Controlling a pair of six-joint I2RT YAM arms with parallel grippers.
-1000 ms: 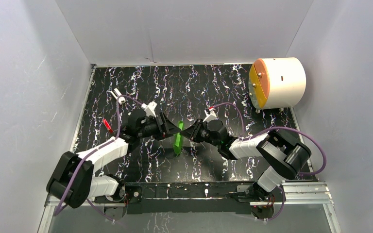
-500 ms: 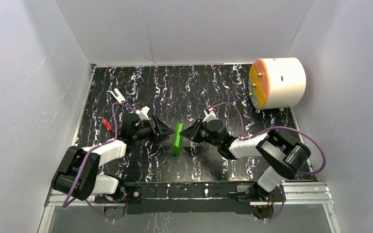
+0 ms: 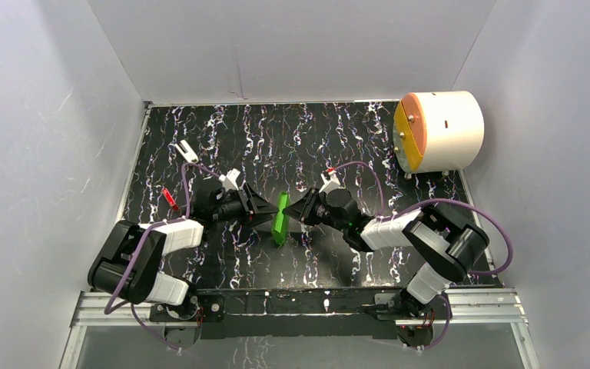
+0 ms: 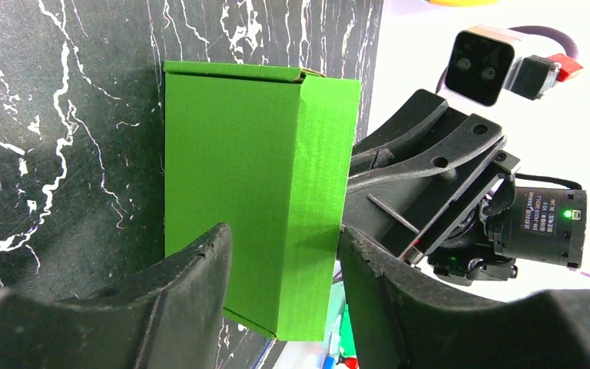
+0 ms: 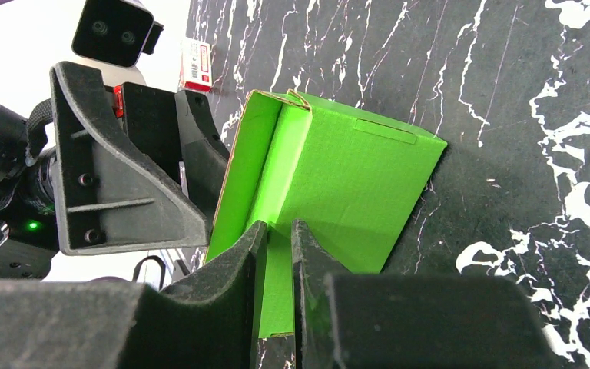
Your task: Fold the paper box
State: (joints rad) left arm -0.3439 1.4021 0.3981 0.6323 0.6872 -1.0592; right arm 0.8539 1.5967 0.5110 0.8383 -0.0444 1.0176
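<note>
I am working with both grippers at the paper box [image 3: 280, 217], which is standing on one narrow edge near the middle of the black marbled table [image 3: 223, 138], between my two arms. My right gripper [image 5: 276, 231] is reaching in from the right to one green side of the box, its fingers drawn close together with a small gap between them. My left gripper [image 4: 284, 246] is facing the box from the other side, its fingers standing apart and framing the near end of the broad green face; I cannot tell whether they are touching the card. The box's upper flap is sitting slightly ajar. A large white cylinder [image 3: 445, 127] with an orange-yellow face is resting well apart at the far right corner.
</note>
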